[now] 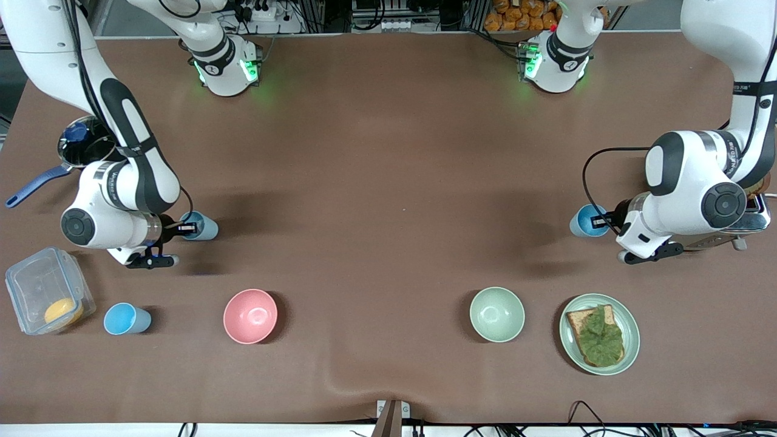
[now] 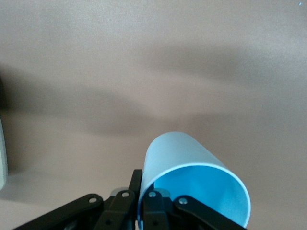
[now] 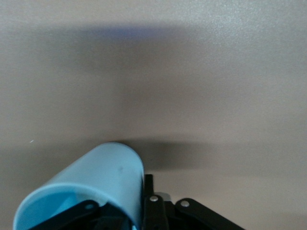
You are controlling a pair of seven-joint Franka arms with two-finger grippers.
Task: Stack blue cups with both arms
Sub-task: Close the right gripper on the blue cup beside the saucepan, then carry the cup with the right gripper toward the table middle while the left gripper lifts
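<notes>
Now each arm has a blue cup by its rim. The right pincer (image 1: 189, 228) is pinched on the cup (image 1: 200, 226) near the desk's edge at the right arm's end, one finger inside the rim and one outside; the left pincer (image 1: 601, 221) is likewise clamped on the other cup (image 1: 584, 220) near the edge at the left arm's end. A third blue cup (image 1: 125, 318) stands untouched by the clear lidded box (image 1: 45, 298), closer to the front edge. To stack well, I judge one cup should be lifted straight, carried over the bare middle of the desk, aligned mouth to base, then lowered gently, clear of the pink bowl (image 1: 250, 315) and green bowl (image 1: 496, 314).
</notes>
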